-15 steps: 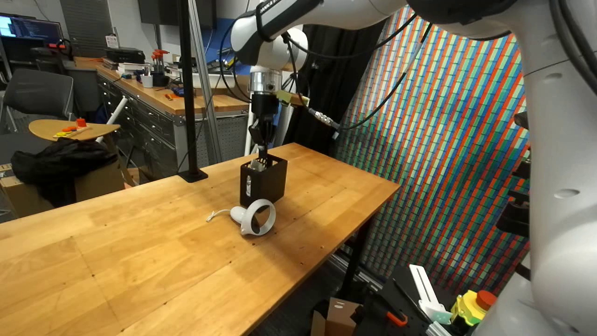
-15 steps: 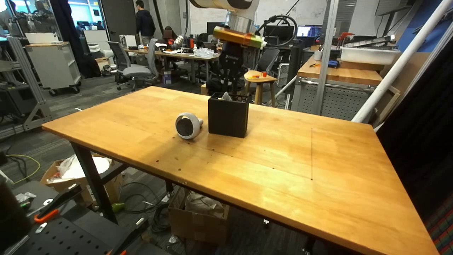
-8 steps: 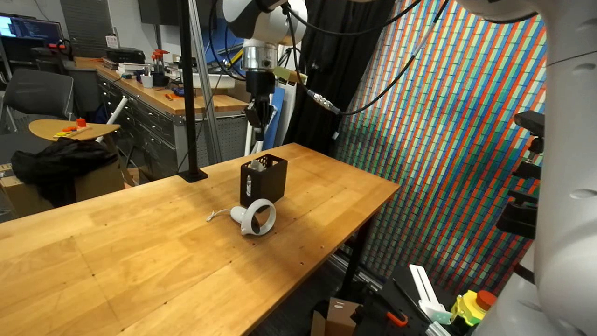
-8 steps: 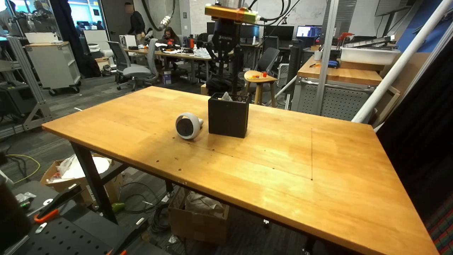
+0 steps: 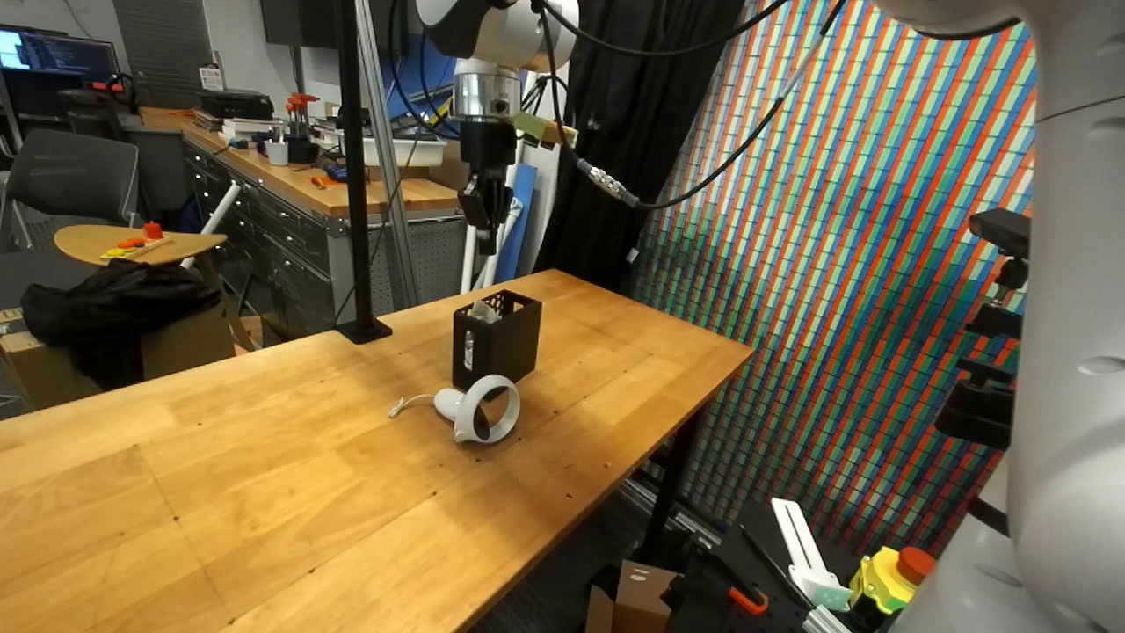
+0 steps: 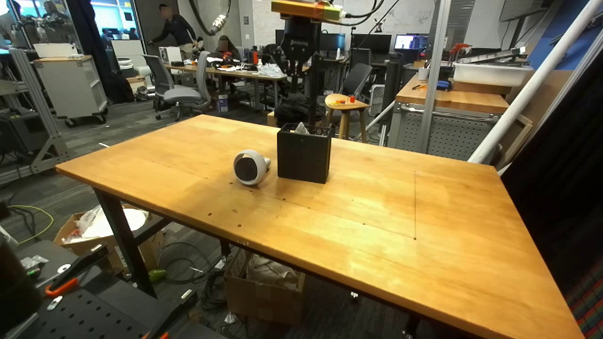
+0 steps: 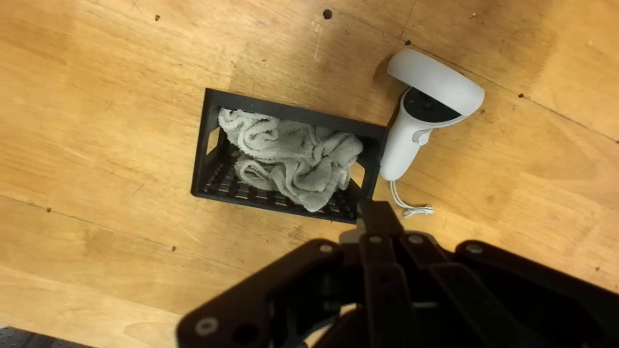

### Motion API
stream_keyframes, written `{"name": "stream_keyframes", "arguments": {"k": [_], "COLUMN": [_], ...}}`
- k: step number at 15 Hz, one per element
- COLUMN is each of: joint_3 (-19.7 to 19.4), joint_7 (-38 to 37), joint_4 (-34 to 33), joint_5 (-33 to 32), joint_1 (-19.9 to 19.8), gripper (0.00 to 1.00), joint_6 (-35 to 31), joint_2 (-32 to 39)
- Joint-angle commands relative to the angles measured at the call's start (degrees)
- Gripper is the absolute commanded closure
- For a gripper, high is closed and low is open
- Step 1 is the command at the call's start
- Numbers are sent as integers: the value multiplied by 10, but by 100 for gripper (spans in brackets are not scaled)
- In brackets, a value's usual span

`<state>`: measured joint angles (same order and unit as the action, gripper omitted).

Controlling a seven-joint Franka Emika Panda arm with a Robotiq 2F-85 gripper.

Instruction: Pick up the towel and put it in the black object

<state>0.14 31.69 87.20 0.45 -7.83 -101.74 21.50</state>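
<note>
Your grey terry towel is bunched inside the upright black box; the wrist view gives you its folds, while in both exterior views only a pale peak tops the rim, walls hiding the rest; your Robotiq gripper hangs above the box, apart from it, fingers together; white VR controller lies just beside the box, can't tell if touching; you get its ring as a full loop in both exterior views, edge-on in the wrist view; in an exterior view you have the box nearest the far corner of the wooden tabletop.
</note>
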Motion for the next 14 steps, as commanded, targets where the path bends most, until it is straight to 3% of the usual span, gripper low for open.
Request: {"name": "stream_keyframes", "arguments": {"k": [1, 14], "joint_3": [0, 2], "joint_7": [2, -4], "joint_4": [-31, -60], "joint_5": [-8, 4], "joint_1": [1, -9], "gripper": [100, 100], "joint_6": [19, 7], "joint_2": [14, 79]}}
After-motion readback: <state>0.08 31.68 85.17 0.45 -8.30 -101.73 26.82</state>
